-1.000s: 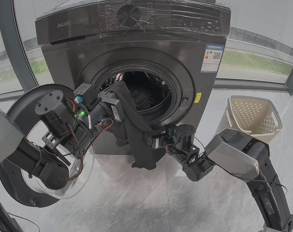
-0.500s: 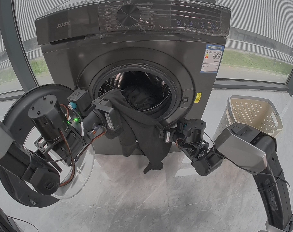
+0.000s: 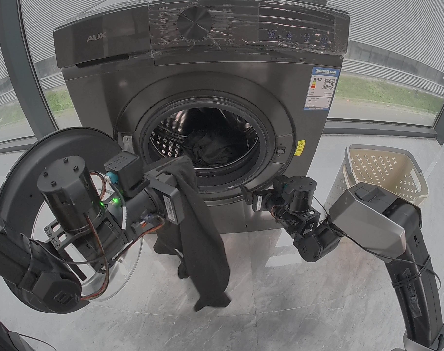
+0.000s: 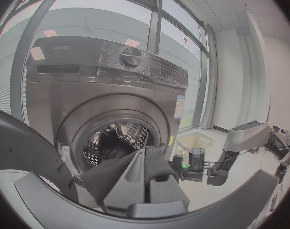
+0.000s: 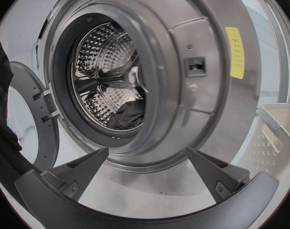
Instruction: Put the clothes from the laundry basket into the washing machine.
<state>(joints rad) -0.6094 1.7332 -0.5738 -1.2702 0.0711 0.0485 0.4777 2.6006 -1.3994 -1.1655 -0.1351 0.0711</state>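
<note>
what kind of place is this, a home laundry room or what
Likely a lab or showroom corner staged for laundry, not a home: the washing machine has plastic film over its panel and stands before tall windows, with a laundry basket beside it.

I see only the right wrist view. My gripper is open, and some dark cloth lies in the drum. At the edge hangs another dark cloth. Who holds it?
Observer: The left gripper is shut on that cloth.
Operator: Is any part of it inside the drum?
Observer: No. It hangs outside, in front of the machine, toward the floor.
Operator: Are clothes left in the basket?
Observer: The head view shows none there, but the right arm hides its bottom.
</note>
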